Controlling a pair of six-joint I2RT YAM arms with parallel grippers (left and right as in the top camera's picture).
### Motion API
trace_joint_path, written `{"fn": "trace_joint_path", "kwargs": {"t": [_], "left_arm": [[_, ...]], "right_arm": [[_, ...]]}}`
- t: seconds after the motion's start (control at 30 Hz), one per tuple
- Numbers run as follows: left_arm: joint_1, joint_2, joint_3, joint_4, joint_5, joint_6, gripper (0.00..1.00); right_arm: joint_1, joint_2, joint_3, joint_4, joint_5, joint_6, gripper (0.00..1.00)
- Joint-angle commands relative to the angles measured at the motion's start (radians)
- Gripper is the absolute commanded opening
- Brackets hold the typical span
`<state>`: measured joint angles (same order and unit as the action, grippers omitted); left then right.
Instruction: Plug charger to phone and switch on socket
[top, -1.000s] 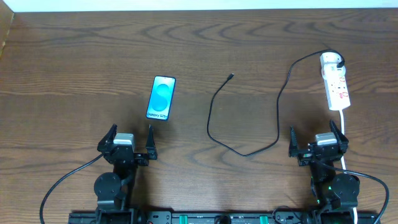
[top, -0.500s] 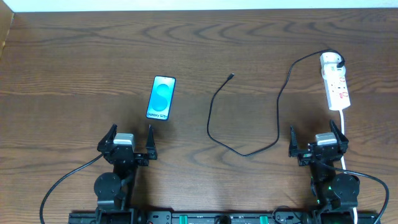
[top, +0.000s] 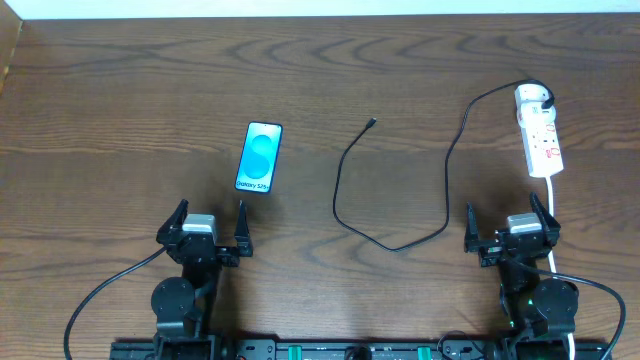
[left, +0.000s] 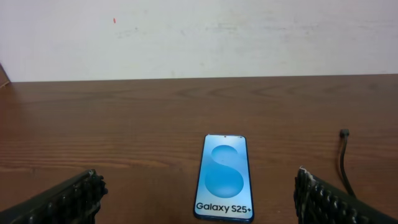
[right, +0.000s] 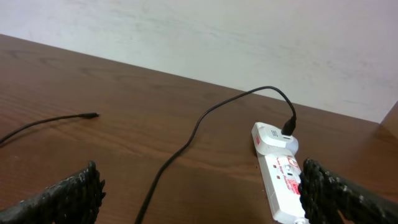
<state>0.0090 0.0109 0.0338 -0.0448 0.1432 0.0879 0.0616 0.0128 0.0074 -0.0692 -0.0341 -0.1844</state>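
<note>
With both pincers spread and empty, you have the Galaxy S25+ phone straight ahead of your left gripper, long axis pointing away, the charger's connector tip to its right, and the socket ahead of your right gripper.

a lab test bench: wooden table, plain white wall.

Overhead camera straight down on the whole worktop, left wrist camera low and close facing the phone, right wrist camera low facing the socket, charger in all three
</note>
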Motion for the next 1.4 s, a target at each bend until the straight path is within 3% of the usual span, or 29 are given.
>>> {"fn": "trace_joint_path", "kwargs": {"t": [0.0,1.1,1.37], "left_arm": [[-0.005,-0.007,-0.03,-0.011,-0.002,0.02,0.99],[-0.005,-0.007,-0.03,-0.01,-0.003,0.021,0.99],[-0.005,0.002,-0.03,-0.004,-0.002,0.077,0.99]], "right_arm": [[0.008,-0.003,-0.002,-0.003,-0.01,0.012,0.99],[0.008,-0.003,-0.002,-0.003,-0.01,0.012,0.99],[0.008,-0.003,-0.002,-0.003,-0.01,0.012,0.99]]}}
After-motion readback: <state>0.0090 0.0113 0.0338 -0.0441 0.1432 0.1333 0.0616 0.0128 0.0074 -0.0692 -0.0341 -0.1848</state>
